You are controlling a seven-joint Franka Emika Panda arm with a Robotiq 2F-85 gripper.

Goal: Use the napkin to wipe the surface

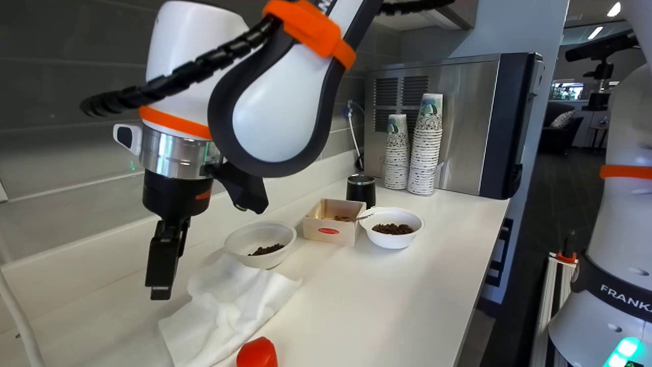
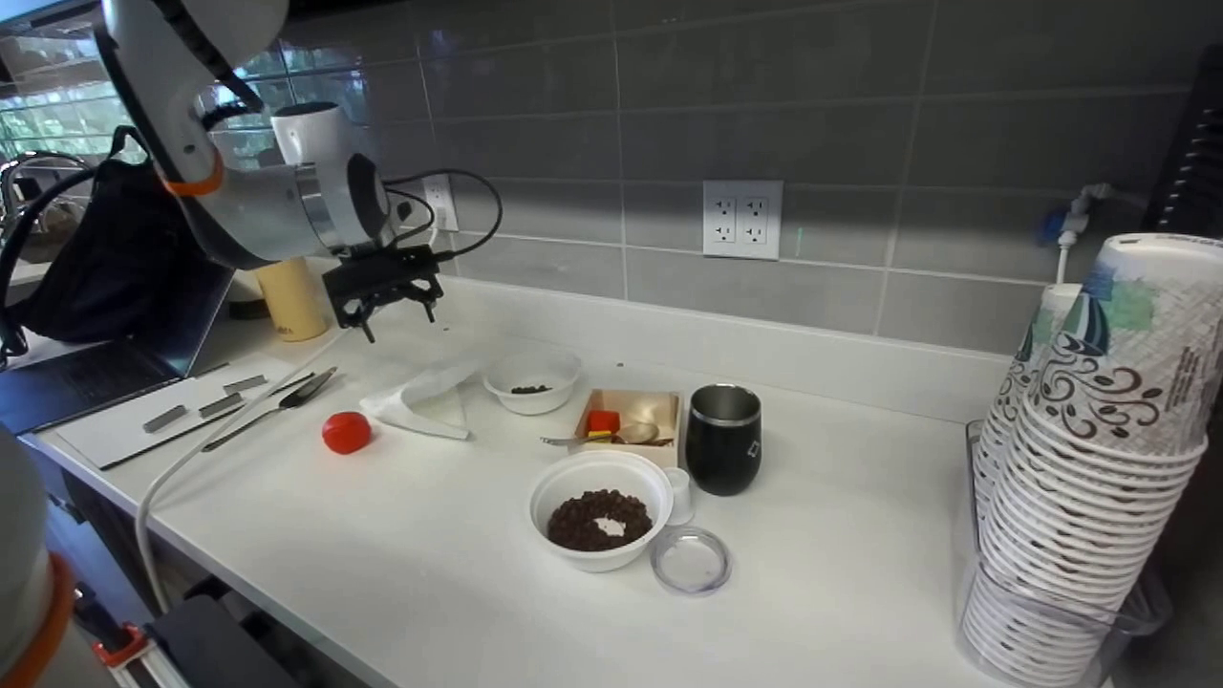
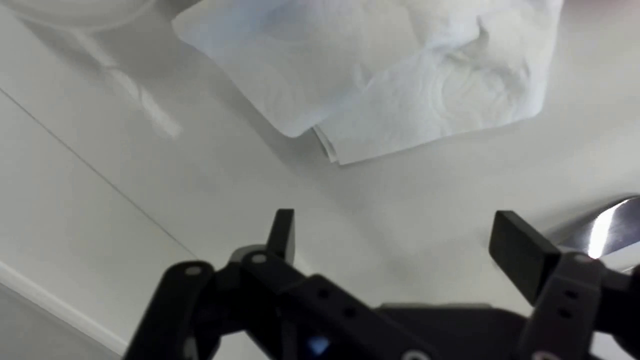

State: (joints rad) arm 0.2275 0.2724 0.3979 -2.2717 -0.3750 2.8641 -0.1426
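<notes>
The white napkin lies crumpled and partly folded on the off-white surface; it shows in both exterior views [image 1: 232, 306] [image 2: 420, 406] and in the wrist view [image 3: 370, 75]. The surface is the long countertop [image 1: 377, 295] [image 2: 420, 535] [image 3: 215, 185]. My gripper is open and empty in the wrist view [image 3: 394, 217], its black fingers wide apart over bare countertop. The napkin lies ahead of the fingertips, untouched. In the exterior views my gripper [image 1: 161, 293] [image 2: 401, 327] hangs above the counter, near the napkin and on the wall side.
A white bowl with dark contents [image 1: 257, 234] stands beside the napkin. A red round object [image 2: 346, 433] is near it. A small box [image 1: 328, 232], another bowl [image 2: 588, 562], a black cup [image 2: 723, 444] and stacked cups [image 2: 1080, 497] stand farther along. A metal utensil [image 3: 612, 227] lies near one finger.
</notes>
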